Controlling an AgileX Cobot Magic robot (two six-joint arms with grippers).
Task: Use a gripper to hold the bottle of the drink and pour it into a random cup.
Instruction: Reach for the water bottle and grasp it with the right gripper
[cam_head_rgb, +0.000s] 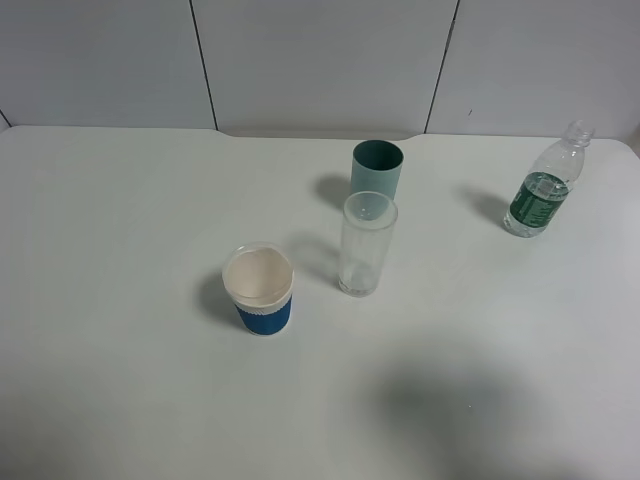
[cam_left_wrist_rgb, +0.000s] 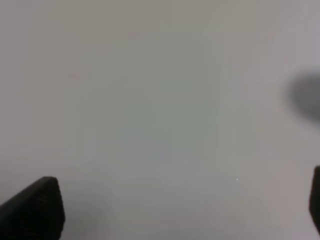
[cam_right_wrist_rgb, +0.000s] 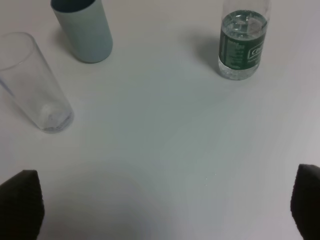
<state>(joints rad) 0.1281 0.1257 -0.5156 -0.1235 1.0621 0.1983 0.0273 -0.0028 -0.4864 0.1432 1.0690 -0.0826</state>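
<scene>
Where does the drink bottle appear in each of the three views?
Exterior high: the bottle stands at the far right of the table, right of the teal cup.
Left wrist: not in it.
Right wrist: the bottle stands upright, well apart from the teal cup.
Shared landmark: the teal cup, in the exterior and right wrist views.

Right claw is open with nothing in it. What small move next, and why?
Probably ease the right claw toward the bottle: its jaws stand wide and empty, while the bottle stands upright, untouched, apart from the teal cup.
</scene>
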